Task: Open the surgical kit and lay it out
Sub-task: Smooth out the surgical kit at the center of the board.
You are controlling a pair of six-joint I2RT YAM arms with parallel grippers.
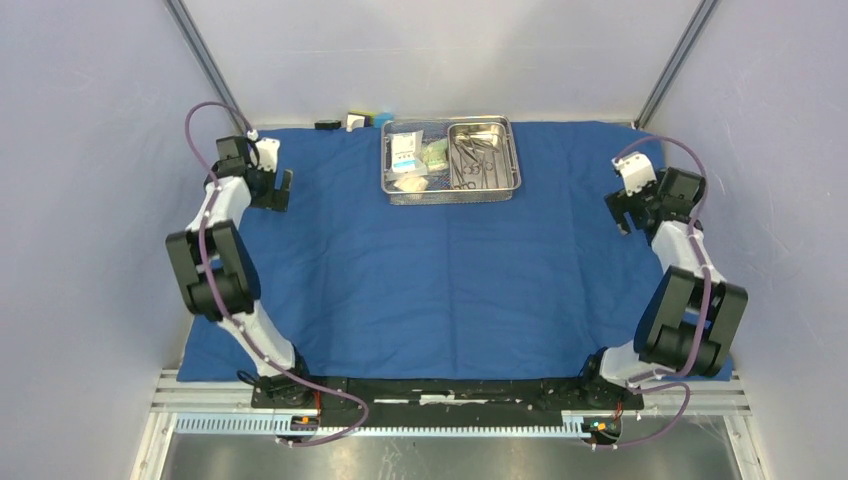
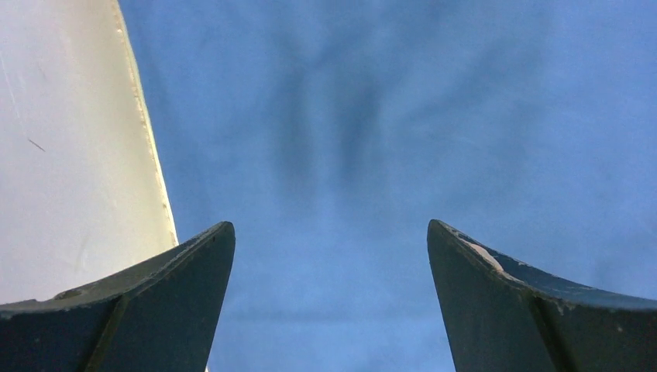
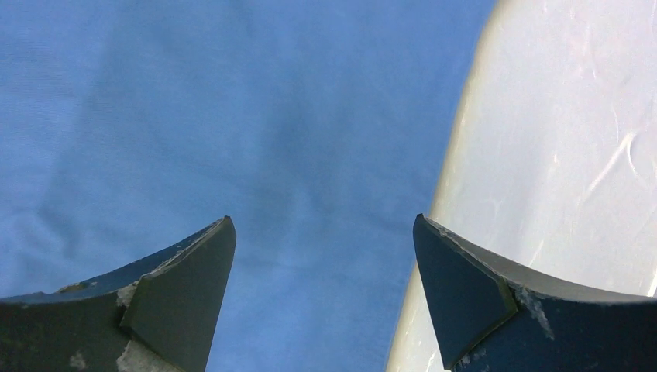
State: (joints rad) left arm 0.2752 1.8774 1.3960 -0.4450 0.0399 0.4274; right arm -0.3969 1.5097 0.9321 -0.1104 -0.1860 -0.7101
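Surface: pale table (image 2: 70,155) in a plain-walled booth, covered by the blue cloth wrap (image 1: 440,290), which lay spread flat. Wire-mesh basket (image 1: 386,165) stood at far centre and held packets (image 1: 408,155) left, steel pan (image 1: 497,138) with instruments (image 1: 468,165) right. Left gripper (image 1: 279,190) and right gripper (image 1: 620,212): over the cloth's far side edges, jaws wide apart, nothing held. Step judged: unwrapping done, laying-out not begun. Next move likely called for both arms reaching inward to the basket.
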